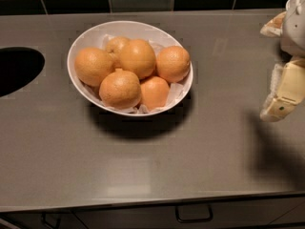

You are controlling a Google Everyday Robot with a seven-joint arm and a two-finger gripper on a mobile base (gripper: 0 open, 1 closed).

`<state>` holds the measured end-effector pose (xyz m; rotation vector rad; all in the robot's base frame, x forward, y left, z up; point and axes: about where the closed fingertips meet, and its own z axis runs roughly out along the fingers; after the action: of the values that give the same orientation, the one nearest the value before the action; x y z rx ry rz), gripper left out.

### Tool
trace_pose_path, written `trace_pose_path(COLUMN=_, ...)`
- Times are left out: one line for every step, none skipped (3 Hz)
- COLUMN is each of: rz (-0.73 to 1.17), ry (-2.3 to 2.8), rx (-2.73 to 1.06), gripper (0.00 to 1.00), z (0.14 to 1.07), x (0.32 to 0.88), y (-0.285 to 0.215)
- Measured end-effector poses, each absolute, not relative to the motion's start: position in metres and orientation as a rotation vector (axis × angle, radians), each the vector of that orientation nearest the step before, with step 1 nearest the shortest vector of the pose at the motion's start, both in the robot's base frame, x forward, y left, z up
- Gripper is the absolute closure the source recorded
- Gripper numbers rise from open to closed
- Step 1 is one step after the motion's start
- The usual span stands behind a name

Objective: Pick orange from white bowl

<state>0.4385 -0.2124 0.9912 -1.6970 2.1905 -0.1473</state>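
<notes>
Gripper point(274, 68) is hanging well to the right of the white bowl point(76, 75), at the frame's edge and only partly showing; its two cream fingers point(284, 90) are standing spread apart, released, gripping nothing; I am judging the reach as not yet begun.

I am choosing the orange point(173, 63) sitting at the bowl's right side, against the rim and nearest the gripper; it is lying exposed on top, touching its neighbours on the left and below.

How I am planning the step: bringing the gripper across above the bowl and coming down from overhead, not from the side, since the rim is standing in the way; keeping the jaws wide until they are straddling the fruit's widest part; putting one finger into the gap by the rim and the other into the seam with the middle orange; closing gently, as the skin is looking smooth and likely to slip; lifting straight up so the pile is not rolling.

The fruit is looking round, evenly orange and matte with a soft sheen; crinkled paper point(175, 90) is lining the bowl beneath it; the front orange point(120, 88) is showing a raised nub, so I am leaving that one.
</notes>
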Motion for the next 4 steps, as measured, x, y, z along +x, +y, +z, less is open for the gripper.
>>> trace_pose_path(rz=-0.147, ry=2.19, rx=-1.697, gripper=0.0, z=0.991, x=0.439, y=-0.212)
trace_pose_path(rz=-0.176, ry=2.104, rx=-1.789, gripper=0.0, z=1.003, x=0.458, y=-0.19)
trace_pose_path(rz=-0.174, ry=1.98, rx=-1.906, gripper=0.0, z=1.013, x=0.48, y=-0.155)
trace_pose_path(rz=-0.144, ry=1.847, rx=-2.019, gripper=0.0, z=1.014, x=0.491, y=-0.113)
